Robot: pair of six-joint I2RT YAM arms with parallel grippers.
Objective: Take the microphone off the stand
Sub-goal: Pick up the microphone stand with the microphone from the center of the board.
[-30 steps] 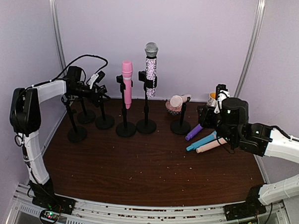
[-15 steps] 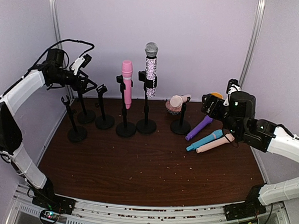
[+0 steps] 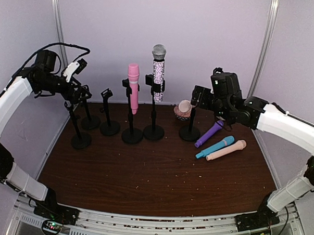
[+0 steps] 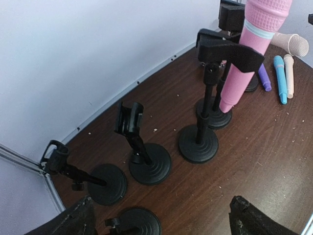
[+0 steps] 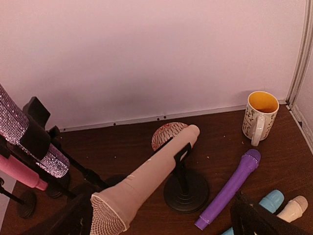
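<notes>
Three microphones sit in stands: a pink one (image 3: pixel 133 88), a silver glitter one (image 3: pixel 158 71), and a beige one (image 3: pixel 186 105) lying tilted in its clip on a short black stand (image 3: pixel 189 132). My right gripper (image 3: pixel 198 95) hangs open just above and in front of that beige microphone (image 5: pixel 151 174). In the right wrist view its mesh head points down to the lower left, right by the left finger. My left gripper (image 3: pixel 81 84) is open over the empty stands at the far left, holding nothing. The pink microphone (image 4: pixel 247 54) shows at the top right of the left wrist view.
Purple (image 3: pixel 209 133), blue (image 3: pixel 214 146) and beige (image 3: pixel 226 150) microphones lie loose on the table at the right. A yellow-lined mug (image 5: pixel 260 115) stands by the back wall. A patterned round object (image 5: pixel 166 134) sits behind the short stand. Empty stands (image 3: pixel 109 127) (image 3: pixel 81 140) cluster at the left.
The right arm swung left from the loose microphones to above the beige microphone in its stand, jaws opening wide. The left arm rose and drew back left from the stands.
</notes>
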